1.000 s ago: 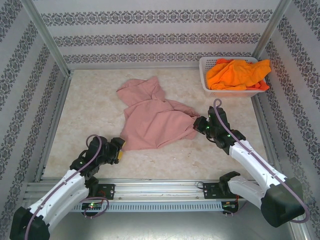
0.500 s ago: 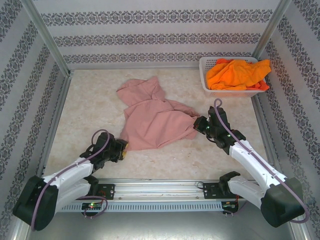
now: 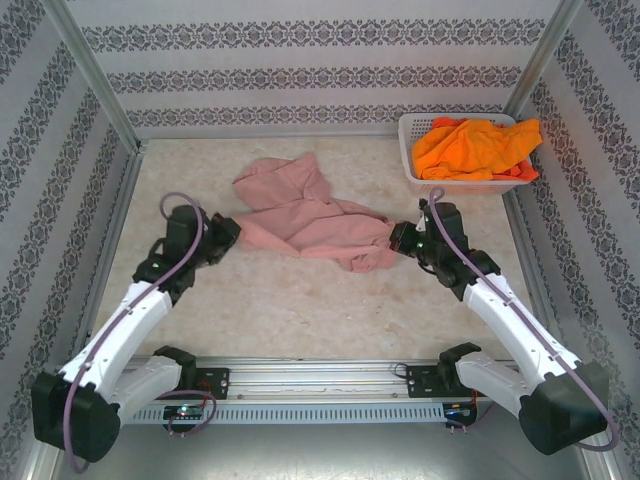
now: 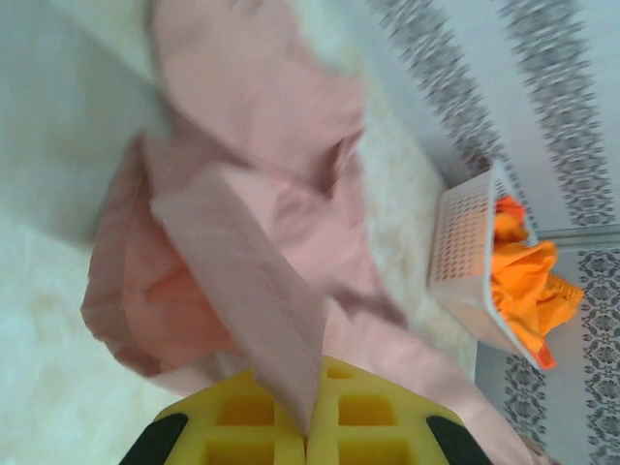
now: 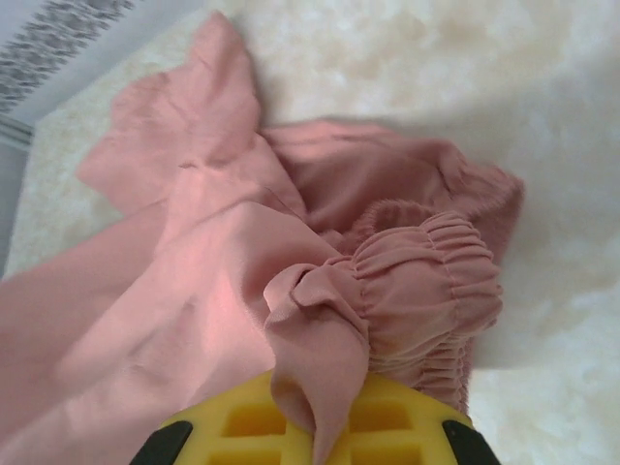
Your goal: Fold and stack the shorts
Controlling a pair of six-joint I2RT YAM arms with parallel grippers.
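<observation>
The dusty pink shorts (image 3: 300, 215) lie crumpled mid-table, stretched between both grippers. My left gripper (image 3: 228, 238) is shut on their left edge; in the left wrist view a pink fold (image 4: 252, 291) runs down into the closed yellow jaws of this gripper (image 4: 308, 426). My right gripper (image 3: 398, 238) is shut on the right end. The right wrist view has the gathered waistband (image 5: 426, 281) bunched just beyond that gripper (image 5: 320, 426), with a pinch of cloth in its jaws. Orange shorts (image 3: 470, 145) sit heaped in the basket.
The white mesh basket (image 3: 415, 170) stands in the far right corner, also in the left wrist view as the basket (image 4: 465, 252). Patterned walls and metal posts enclose the table. Bare marble-look tabletop (image 3: 300, 300) lies between the shorts and the arm bases.
My left gripper closed on the near-left edge of the pink shorts and carried it away from the bases, bunching the cloth into a narrower band. The right gripper shifted slightly farther.
</observation>
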